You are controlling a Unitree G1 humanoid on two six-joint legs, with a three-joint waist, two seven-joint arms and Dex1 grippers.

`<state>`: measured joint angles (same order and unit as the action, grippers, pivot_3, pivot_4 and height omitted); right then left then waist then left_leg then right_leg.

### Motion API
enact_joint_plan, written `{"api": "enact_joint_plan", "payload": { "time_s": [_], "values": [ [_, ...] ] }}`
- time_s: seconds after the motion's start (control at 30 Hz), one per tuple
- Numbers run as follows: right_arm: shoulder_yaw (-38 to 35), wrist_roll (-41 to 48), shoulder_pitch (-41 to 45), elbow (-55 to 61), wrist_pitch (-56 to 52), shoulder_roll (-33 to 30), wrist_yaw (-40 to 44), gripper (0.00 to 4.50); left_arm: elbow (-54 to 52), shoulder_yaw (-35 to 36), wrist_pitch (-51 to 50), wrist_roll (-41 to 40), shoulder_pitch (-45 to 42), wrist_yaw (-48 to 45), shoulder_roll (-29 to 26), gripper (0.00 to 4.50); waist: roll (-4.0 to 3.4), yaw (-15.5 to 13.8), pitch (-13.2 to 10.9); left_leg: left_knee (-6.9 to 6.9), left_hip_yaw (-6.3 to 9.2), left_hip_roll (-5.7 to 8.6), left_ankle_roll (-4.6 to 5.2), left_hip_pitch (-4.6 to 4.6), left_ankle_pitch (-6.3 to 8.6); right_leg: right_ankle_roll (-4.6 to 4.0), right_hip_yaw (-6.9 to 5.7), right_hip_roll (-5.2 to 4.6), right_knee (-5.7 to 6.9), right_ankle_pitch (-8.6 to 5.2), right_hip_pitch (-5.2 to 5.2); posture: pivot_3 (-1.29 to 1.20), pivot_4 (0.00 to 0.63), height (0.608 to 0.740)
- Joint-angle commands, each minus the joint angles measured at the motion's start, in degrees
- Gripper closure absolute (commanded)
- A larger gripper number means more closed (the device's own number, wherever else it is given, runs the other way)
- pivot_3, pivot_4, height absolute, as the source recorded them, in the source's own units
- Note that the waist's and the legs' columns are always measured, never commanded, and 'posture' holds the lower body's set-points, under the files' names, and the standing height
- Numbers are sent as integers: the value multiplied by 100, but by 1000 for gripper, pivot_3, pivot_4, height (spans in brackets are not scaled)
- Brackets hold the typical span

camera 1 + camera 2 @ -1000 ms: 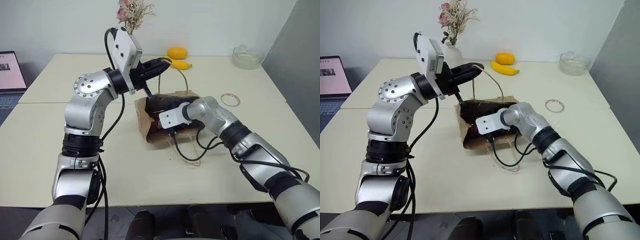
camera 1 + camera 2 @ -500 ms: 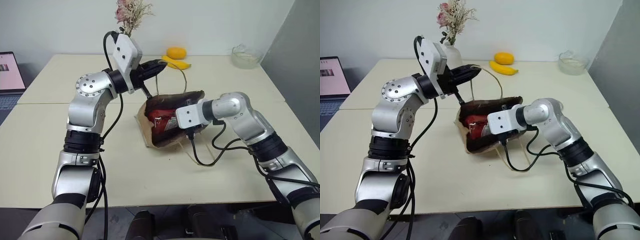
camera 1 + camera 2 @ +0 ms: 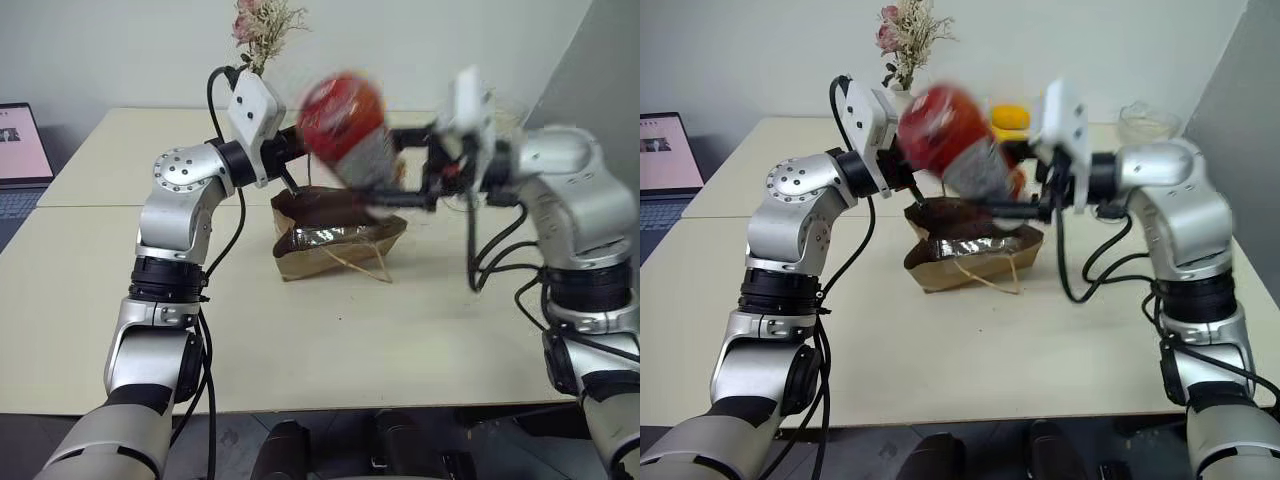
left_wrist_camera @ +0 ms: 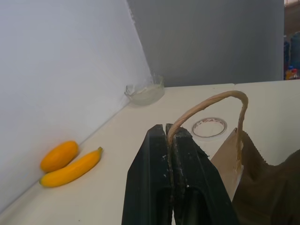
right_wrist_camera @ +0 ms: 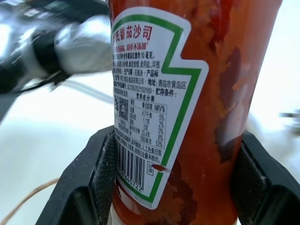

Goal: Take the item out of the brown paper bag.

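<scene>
Two grippers are at work above the middle of the pale table [image 3: 120, 330]. The right gripper [image 5: 168, 187] has its black fingers clamped on either side of the red ketchup bottle [image 3: 345, 130], which is up in the air above the brown paper bag [image 3: 335, 240], wholly outside its mouth, tilted and blurred. The left gripper [image 4: 169, 140] is clenched on one twisted paper handle [image 4: 220, 98], whose loop arches beyond the fingertips. The bag itself sits slumped on the tabletop with its mouth gaping upward and a second handle lying loose across its front. Near the far edge are a banana [image 4: 70, 171] touching an orange fruit [image 4: 58, 155], a glass bowl [image 4: 144, 92] and a tape ring [image 4: 209, 127], all well apart from the bag. Bare tabletop stretches from the bag to the near edge.
</scene>
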<state>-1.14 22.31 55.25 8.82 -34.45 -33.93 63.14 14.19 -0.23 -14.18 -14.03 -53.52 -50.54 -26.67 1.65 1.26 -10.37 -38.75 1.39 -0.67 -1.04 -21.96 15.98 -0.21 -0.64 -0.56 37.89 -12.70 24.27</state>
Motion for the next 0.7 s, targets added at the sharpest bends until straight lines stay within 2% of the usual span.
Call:
{"api": "enact_joint_plan", "payload": {
  "time_s": [0.03, 0.2, 0.43, 0.6, 0.7],
  "values": [
    [-371, -343, -301, 184, 317, -738, -230, 1717, -150, 56, 48, 16, -79, 63, -71, 4500, 0, -43, 0, 0, 0, 2, 0, -2, 0, 4, -1, 0, -5, -2, 0, 0, 150, 740],
    [255, -1779, -1546, -336, 1630, -1808, -451, 1718, -151, 40, 48, 26, -64, 52, -97, 4500, 2, -96, 0, 2, -13, 8, 2, -4, 1, 19, 6, 6, -20, -11, -3, 0, 150, 740],
    [1263, -3346, -2478, -1250, 3138, -2071, -962, 1718, -124, -2, 80, 63, -87, 60, -73, 4500, -15, -44, -15, 2, -51, 1, 2, 1, 1, 21, 13, 26, -13, -11, 5, 0, 150, 740],
    [1452, -3587, -2658, -1277, 3330, -2074, -848, 1718, -121, -7, 87, 85, -77, 93, -73, 4500, -17, -23, -18, 2, -53, -3, 1, -1, 0, 20, 14, 36, -13, -11, 5, 0, 150, 740],
    [1411, -3539, -2696, -1303, 3446, -2143, -705, 753, -73, -28, 104, 123, -84, 104, -80, 4500, -16, -18, -18, 0, -51, -2, 1, 3, 0, 21, 12, 35, -13, -11, 2, 0, 150, 740]
  ]
}}
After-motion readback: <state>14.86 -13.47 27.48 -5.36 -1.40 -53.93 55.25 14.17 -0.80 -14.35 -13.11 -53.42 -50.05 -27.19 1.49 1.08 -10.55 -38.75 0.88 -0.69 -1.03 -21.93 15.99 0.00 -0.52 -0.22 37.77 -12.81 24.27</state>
